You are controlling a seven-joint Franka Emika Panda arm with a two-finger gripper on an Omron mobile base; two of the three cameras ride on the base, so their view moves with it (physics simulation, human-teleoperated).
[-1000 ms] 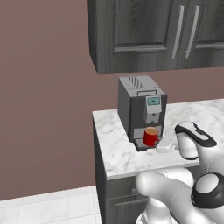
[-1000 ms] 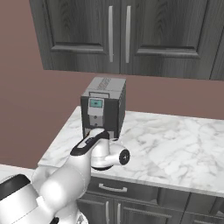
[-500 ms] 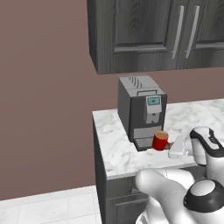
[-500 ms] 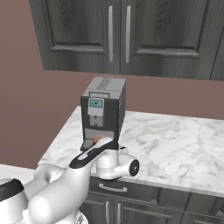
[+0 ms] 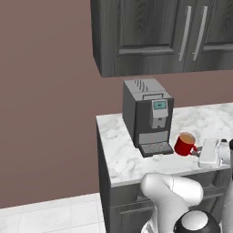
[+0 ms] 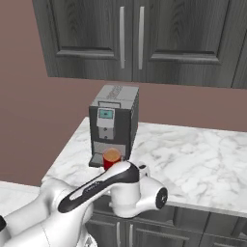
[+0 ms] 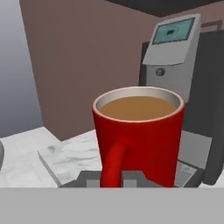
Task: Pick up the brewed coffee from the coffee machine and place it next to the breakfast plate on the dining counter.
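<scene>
Wall: plain brown-pink wall [image 5: 45, 100] fills the left of the left base view, running down to a pale tiled floor [image 5: 50, 214].
Cupboards: dark grey wall cupboards [image 5: 154, 32] with long silver handles hang above the machine.
Table: white, grey-veined marble table [image 5: 123, 154] on dark grey lower cabinets; its left end stops just past the machine.
Coffee machine: boxy dark grey and silver coffee machine [image 5: 146, 116] stands upright near the table's left end, with a small blue-green screen [image 5: 159, 105] on its front and a drip tray [image 5: 155, 148] at its foot. In the hand view it rises behind and to the right of the mug.
Mug: red mug [image 5: 184, 144] full of light-brown coffee, upright, off the drip tray and just to the right of it in the left base view; whether it rests on the marble or is lifted clear, I cannot tell. In the right base view it sits in front of the machine, partly hidden by the arm. In the hand view it is close and central, its handle [image 7: 114, 162] facing the camera.
Claw: claw [image 5: 199, 152] reaches in from the right at mug height and meets the mug's handle side, fingers clamped on the handle.
Arm: white arm [image 6: 101, 193] curves across the foreground of the right base view.
</scene>
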